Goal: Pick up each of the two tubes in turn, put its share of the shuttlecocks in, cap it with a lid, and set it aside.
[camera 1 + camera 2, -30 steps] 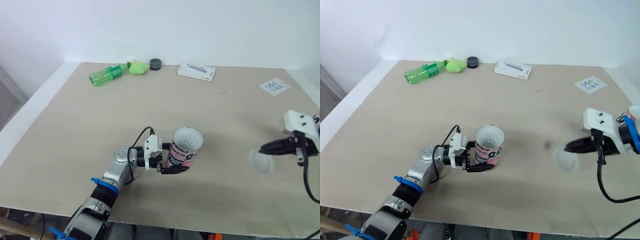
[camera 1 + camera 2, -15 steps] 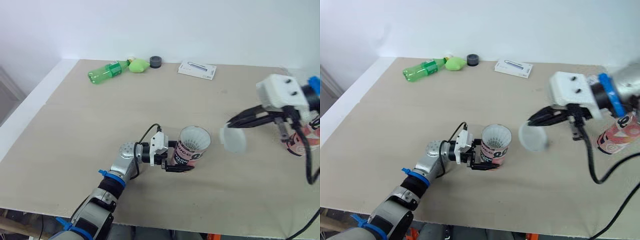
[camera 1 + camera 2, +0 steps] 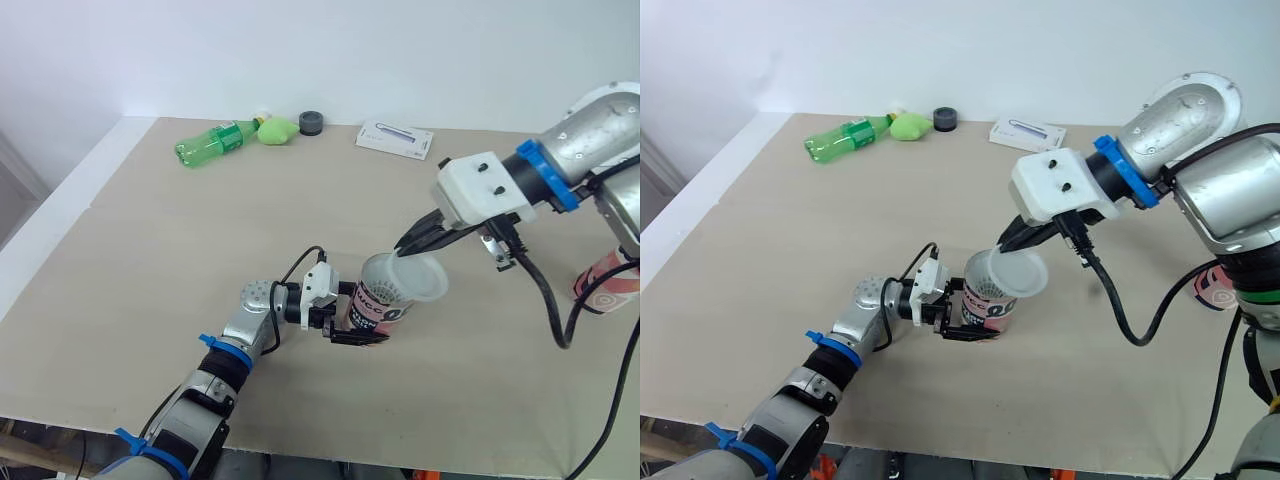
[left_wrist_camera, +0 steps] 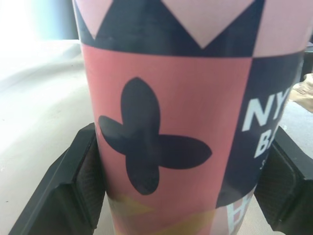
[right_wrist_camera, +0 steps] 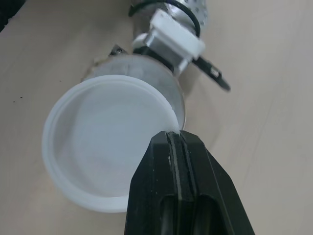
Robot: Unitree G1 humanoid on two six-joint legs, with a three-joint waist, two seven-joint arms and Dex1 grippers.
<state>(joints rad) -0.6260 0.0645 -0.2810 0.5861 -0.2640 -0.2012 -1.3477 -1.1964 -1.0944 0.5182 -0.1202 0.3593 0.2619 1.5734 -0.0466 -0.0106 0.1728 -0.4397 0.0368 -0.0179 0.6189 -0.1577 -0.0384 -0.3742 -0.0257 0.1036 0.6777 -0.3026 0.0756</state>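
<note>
My left gripper [image 3: 354,316] is squeezing the tube [image 3: 384,306] at the near middle of the table [image 3: 150,250], and my right gripper [image 3: 410,246] is pinching the lid [image 3: 420,281] tilted over it, so pushing crooked could pop it off.

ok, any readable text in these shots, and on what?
"NY": on the held tube, white letters, cut off by the curve of the tube in the left wrist view.
"B": the line under it on the same tube, the rest cut off.
Other tube: print too blurred to read.
Box: print too small to read.
Bottle: no label that can be read.
</note>
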